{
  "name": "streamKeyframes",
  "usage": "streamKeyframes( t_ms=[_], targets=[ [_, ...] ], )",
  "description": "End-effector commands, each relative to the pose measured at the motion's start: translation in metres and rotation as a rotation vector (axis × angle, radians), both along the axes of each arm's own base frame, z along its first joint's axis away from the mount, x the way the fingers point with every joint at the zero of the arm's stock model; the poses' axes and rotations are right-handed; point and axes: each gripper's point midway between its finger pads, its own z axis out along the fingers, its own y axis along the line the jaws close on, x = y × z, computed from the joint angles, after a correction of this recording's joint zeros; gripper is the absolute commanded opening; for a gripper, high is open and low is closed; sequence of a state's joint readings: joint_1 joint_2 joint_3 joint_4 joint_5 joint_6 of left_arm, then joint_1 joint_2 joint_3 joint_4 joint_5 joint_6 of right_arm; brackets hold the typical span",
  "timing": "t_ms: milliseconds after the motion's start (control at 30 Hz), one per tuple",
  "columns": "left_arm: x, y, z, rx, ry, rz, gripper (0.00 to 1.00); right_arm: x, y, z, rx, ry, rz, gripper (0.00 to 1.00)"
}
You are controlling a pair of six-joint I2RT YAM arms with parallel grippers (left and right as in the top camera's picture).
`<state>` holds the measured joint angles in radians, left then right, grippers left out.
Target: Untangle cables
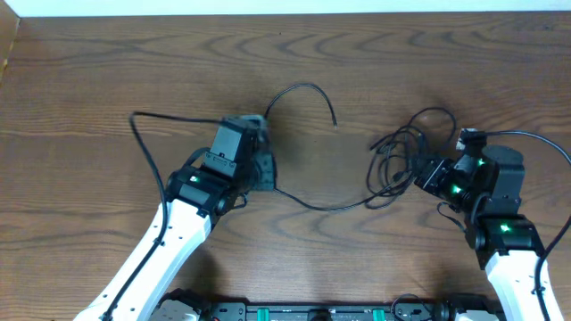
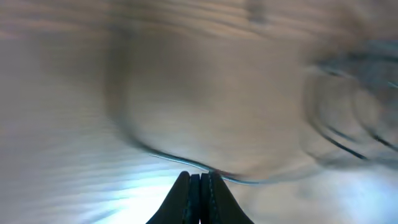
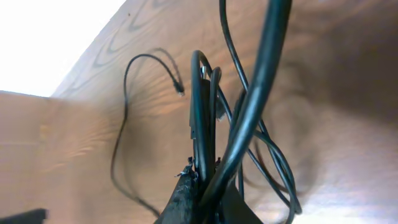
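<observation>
A tangle of thin black cables [image 1: 401, 153] lies at the right of the wooden table. One black cable [image 1: 314, 206] runs from it leftwards to my left gripper [image 1: 265, 169], then loops up to a plug end [image 1: 335, 124]. In the blurred left wrist view the left gripper [image 2: 200, 175] is shut, with that thin cable [image 2: 180, 160] crossing its tips. My right gripper [image 1: 427, 176] is at the right edge of the tangle. In the right wrist view the right gripper [image 3: 208, 180] is shut on black cable strands [image 3: 200, 112], with loops hanging around it.
The left arm's own black cord loops out from its gripper and back along the top of the arm. The table's back edge [image 1: 285, 12] is at the top. The thicker arm cord [image 1: 544, 143] arcs beside the right arm. The loose plug end also shows in the right wrist view [image 3: 179, 90].
</observation>
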<state>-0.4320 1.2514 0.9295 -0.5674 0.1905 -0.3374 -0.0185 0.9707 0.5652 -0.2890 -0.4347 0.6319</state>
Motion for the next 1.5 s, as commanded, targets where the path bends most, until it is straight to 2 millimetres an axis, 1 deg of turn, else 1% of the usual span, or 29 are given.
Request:
streamKeyframes(
  t_ms=[0, 67, 133, 233, 333, 433, 500, 567, 633, 667, 700, 733, 767, 900, 967, 1000, 1100, 1333, 1367, 1400, 1433, 1467],
  targets=[
    [-0.024, -0.042, 0.015, -0.155, -0.009, -0.325, 0.08, -0.001, 0.017, -0.004, 0.233, 0.128, -0.054, 0.01],
    [-0.025, -0.043, 0.015, -0.155, -0.007, -0.329, 0.08, 0.004, 0.026, 0.000, 0.306, 0.135, -0.031, 0.01],
    [-0.031, -0.050, 0.017, -0.172, -0.011, -0.380, 0.08, 0.008, 0.034, 0.003, 0.380, 0.156, -0.019, 0.01],
    [-0.048, -0.071, 0.026, -0.232, -0.036, -0.531, 0.08, 0.015, 0.035, -0.004, 0.446, 0.212, -0.065, 0.01],
    [-0.055, -0.083, 0.029, -0.245, -0.054, -0.586, 0.09, 0.018, 0.036, -0.014, 0.490, 0.272, -0.099, 0.01],
    [-0.061, -0.093, 0.032, -0.251, -0.071, -0.626, 0.17, 0.019, 0.040, -0.018, 0.528, 0.306, -0.101, 0.01],
    [-0.065, -0.100, 0.033, -0.245, -0.084, -0.649, 0.25, 0.020, 0.042, -0.016, 0.551, 0.309, -0.097, 0.01],
    [-0.066, -0.103, 0.030, -0.205, -0.102, -0.653, 0.30, 0.021, 0.043, -0.012, 0.566, 0.301, -0.090, 0.01],
    [-0.065, -0.105, 0.026, -0.148, -0.124, -0.647, 0.41, 0.023, 0.045, -0.008, 0.574, 0.284, -0.073, 0.01],
    [-0.065, -0.107, 0.024, -0.113, -0.142, -0.645, 0.49, 0.023, 0.046, -0.007, 0.576, 0.282, -0.068, 0.01],
    [-0.065, -0.108, 0.022, -0.086, -0.156, -0.641, 0.52, 0.023, 0.046, -0.007, 0.578, 0.284, -0.067, 0.01],
    [-0.064, -0.109, 0.021, -0.060, -0.168, -0.637, 0.57, 0.023, 0.046, -0.007, 0.579, 0.285, -0.068, 0.01],
    [-0.062, -0.109, 0.018, -0.027, -0.182, -0.629, 0.60, 0.022, 0.047, -0.006, 0.581, 0.285, -0.065, 0.01],
    [-0.052, -0.113, 0.011, 0.031, -0.206, -0.558, 0.64, 0.020, 0.049, -0.005, 0.591, 0.291, -0.046, 0.01],
    [-0.046, -0.123, 0.006, 0.036, -0.225, -0.554, 0.79, 0.019, 0.051, -0.004, 0.598, 0.294, -0.035, 0.01],
    [-0.043, -0.126, 0.003, 0.040, -0.228, -0.548, 0.80, 0.018, 0.052, -0.003, 0.601, 0.296, -0.029, 0.01],
    [-0.034, -0.135, -0.010, 0.039, -0.222, -0.529, 0.80, 0.017, 0.053, -0.002, 0.608, 0.299, -0.017, 0.01],
    [-0.022, -0.148, -0.051, 0.045, -0.149, -0.491, 0.81, 0.015, 0.056, -0.001, 0.619, 0.305, 0.000, 0.01],
    [-0.022, -0.148, -0.056, 0.050, -0.138, -0.489, 0.78, 0.015, 0.056, 0.000, 0.620, 0.305, 0.002, 0.01],
    [-0.022, -0.148, -0.061, 0.056, -0.128, -0.487, 0.70, 0.015, 0.056, 0.000, 0.621, 0.306, 0.004, 0.01],
    [-0.022, -0.148, -0.064, 0.060, -0.121, -0.488, 0.54, 0.015, 0.056, 0.000, 0.619, 0.305, 0.003, 0.01],
    [-0.022, -0.147, -0.066, 0.065, -0.118, -0.486, 0.42, 0.015, 0.055, -0.001, 0.618, 0.304, 0.000, 0.01]
  ],
)
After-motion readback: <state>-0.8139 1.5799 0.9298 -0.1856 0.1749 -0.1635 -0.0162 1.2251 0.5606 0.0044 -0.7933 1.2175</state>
